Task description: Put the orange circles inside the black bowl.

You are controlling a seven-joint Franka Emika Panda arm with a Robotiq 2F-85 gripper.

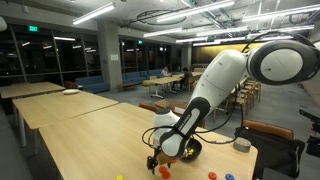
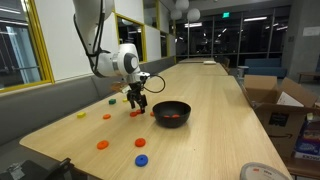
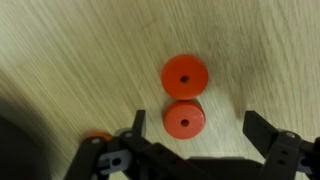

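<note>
Two orange circles lie touching on the wooden table in the wrist view. My gripper is open above them, and the nearer circle lies between its fingers, closer to one finger. In an exterior view my gripper hangs low over an orange circle, just beside the black bowl, which has orange pieces inside. More orange circles lie nearer the table's front. In the other exterior view my gripper is partly in front of the bowl.
A blue piece, a yellow piece and a green piece lie around the gripper. A grey cylinder stands to the right of the bowl. Cardboard boxes stand beside the table.
</note>
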